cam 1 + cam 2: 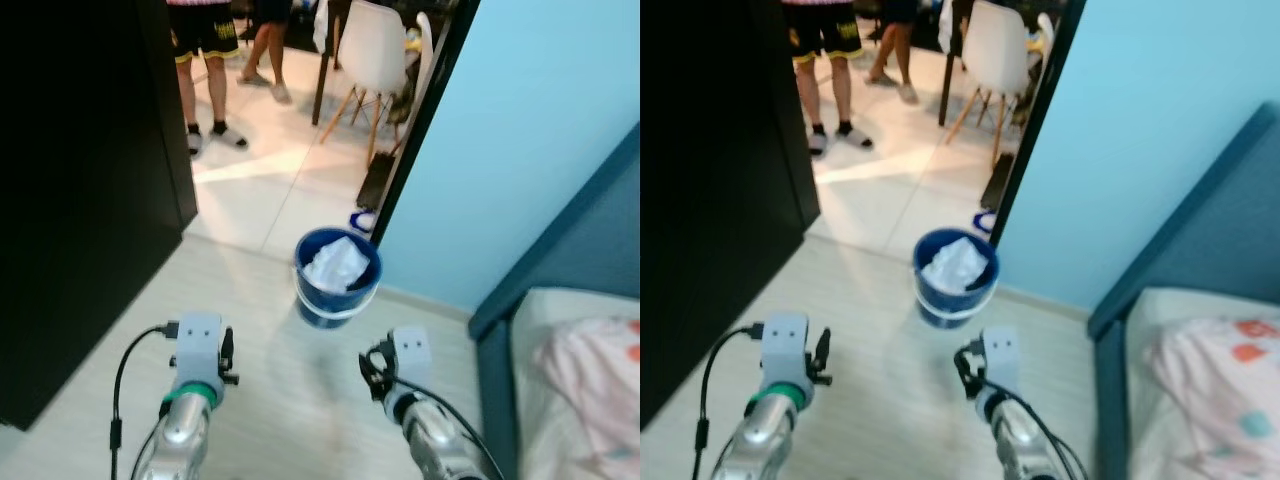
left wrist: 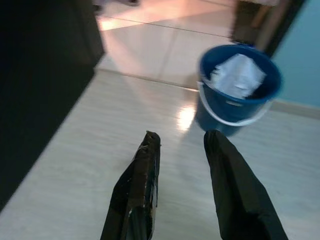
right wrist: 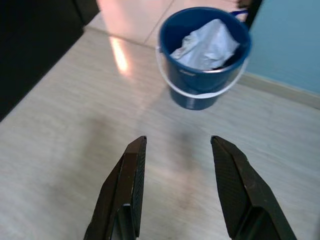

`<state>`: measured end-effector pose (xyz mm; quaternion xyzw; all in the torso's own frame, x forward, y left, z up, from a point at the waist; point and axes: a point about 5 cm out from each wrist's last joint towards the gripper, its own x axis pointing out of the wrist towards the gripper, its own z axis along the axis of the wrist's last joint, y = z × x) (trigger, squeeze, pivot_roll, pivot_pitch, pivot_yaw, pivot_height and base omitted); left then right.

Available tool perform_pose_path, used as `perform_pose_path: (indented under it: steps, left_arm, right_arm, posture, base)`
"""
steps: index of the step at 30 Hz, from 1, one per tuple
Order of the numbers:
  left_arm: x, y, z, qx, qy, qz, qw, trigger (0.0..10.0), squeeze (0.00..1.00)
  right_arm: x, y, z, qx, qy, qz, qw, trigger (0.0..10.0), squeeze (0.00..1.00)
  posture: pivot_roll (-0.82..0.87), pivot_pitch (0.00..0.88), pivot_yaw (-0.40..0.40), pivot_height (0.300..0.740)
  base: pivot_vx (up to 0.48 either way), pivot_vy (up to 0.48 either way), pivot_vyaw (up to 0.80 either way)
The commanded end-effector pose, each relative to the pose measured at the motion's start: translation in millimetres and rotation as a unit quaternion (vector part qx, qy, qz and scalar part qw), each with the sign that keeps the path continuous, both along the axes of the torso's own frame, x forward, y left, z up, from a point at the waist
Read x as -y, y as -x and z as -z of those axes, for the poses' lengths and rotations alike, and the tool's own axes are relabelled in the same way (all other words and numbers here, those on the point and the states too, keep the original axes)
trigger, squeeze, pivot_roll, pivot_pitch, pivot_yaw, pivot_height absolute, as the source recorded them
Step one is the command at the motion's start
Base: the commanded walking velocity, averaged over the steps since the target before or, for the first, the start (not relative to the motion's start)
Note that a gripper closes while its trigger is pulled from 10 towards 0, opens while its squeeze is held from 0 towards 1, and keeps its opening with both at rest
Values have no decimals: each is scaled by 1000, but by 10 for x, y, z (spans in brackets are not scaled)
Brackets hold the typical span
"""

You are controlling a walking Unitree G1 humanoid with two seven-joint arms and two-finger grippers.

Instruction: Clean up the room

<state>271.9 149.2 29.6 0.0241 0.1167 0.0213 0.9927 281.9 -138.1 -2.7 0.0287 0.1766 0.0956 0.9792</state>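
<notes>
Pale wood-look floor [image 1: 260,330] runs from the robot to a doorway, where it meets glossy cream tiles [image 1: 270,190]. Black cabinet [image 1: 80,200] fills the robot's left side; light blue wall [image 1: 520,140] rises on the right. Dark blue bed frame [image 1: 560,260] at lower right, with pink bedding [image 1: 590,370] on it. Beyond the doorway: a white chair [image 1: 372,50] on wooden legs, and two people's legs [image 1: 205,75] standing on the tiles.

Blue bucket [image 1: 337,277] with white handle stands on the floor just inside the doorway, near the wall. Crumpled white paper [image 1: 338,262] sits inside it.

Left gripper [image 2: 182,145]: jaws spread, nothing between them, above bare floor. Bucket lies ahead of it and toward the robot's right, apart from the fingertips.

Right gripper [image 3: 177,142]: jaws spread, nothing held. Bucket lies nearly straight ahead of the gap, apart from the fingertips, not touching.
</notes>
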Motion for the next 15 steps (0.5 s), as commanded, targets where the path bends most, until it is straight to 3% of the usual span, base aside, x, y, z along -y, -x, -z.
perform_pose_path:
  steps: [1,15]
  left_arm:
    - [15,14,28,-6,-1,2,1000,10000,0]
    - [49,23,59,-10,-3,6,1000,10000,0]
  right_arm:
    - [27,61,65,-15,2,6,1000,10000,0]
    - [111,83,81,-16,14,19,1000,10000,0]
  posture:
    - [28,20,-41,740]
    - [18,22,-31,740]
  base:
    - [0,0,-556]
    - [0,0,-783]
